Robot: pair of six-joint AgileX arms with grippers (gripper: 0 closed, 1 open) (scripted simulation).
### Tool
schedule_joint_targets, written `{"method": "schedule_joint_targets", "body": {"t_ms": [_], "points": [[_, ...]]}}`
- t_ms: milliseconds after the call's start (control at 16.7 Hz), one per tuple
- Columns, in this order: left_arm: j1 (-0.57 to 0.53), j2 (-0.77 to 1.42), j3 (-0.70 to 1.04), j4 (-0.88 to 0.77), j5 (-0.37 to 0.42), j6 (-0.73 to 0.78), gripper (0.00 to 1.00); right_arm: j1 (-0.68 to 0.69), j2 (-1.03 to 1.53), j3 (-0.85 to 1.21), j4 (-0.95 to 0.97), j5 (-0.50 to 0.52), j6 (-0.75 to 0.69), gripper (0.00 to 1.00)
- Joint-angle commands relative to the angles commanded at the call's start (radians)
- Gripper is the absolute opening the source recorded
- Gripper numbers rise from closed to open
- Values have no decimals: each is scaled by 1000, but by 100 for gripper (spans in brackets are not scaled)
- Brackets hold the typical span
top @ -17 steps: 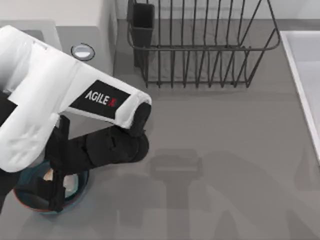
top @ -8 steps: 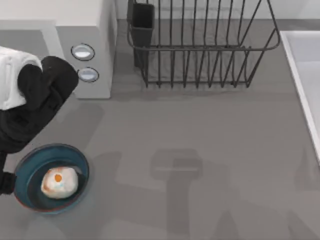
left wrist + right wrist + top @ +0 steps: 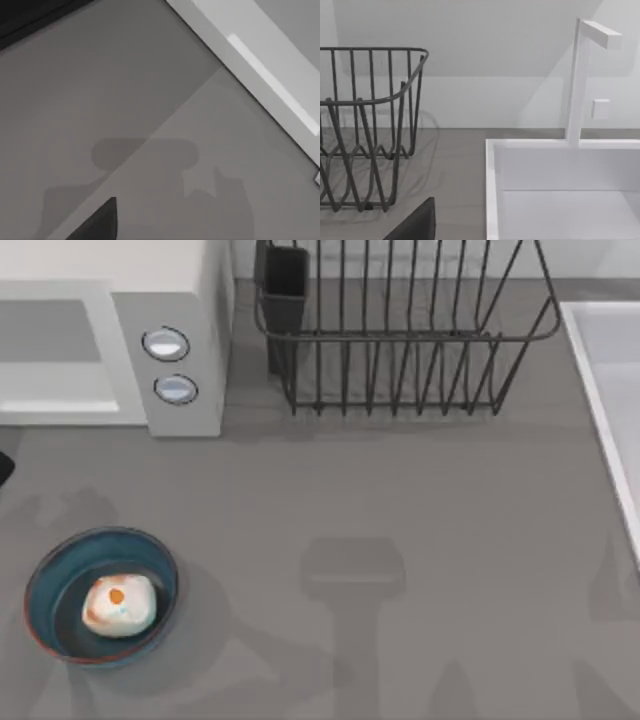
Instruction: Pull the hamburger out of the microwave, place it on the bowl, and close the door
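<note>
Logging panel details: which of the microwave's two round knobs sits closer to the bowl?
The lower knob, in the top view. It sits below the other knob on the microwave, on the side toward the bowl.

Glossy glazed bowl [image 3: 40, 585], wire rack [image 3: 400, 330]

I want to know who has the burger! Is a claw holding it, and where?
No claw holds it. The hamburger sits by itself in the bowl, with nothing touching it.
</note>
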Motion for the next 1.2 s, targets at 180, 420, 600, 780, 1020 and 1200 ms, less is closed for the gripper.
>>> {"method": "schedule_joint_targets", "body": {"t_ms": [180, 420, 600, 780, 1020, 1200], "points": [[55, -306, -184, 170, 119, 352, 100, 0, 0, 0, 0, 0, 0, 100], [100, -620, -390, 334, 254, 680, 100, 0, 0, 0, 0, 0, 0, 100], [115, -753, -492, 405, 322, 817, 100, 0, 0, 0, 0, 0, 0, 100], [118, -791, -524, 426, 344, 857, 100, 0, 0, 0, 0, 0, 0, 100], [118, -791, -524, 426, 344, 857, 100, 0, 0, 0, 0, 0, 0, 100], [118, -791, -524, 426, 344, 857, 77, 0, 0, 0, 0, 0, 0, 100]]}}
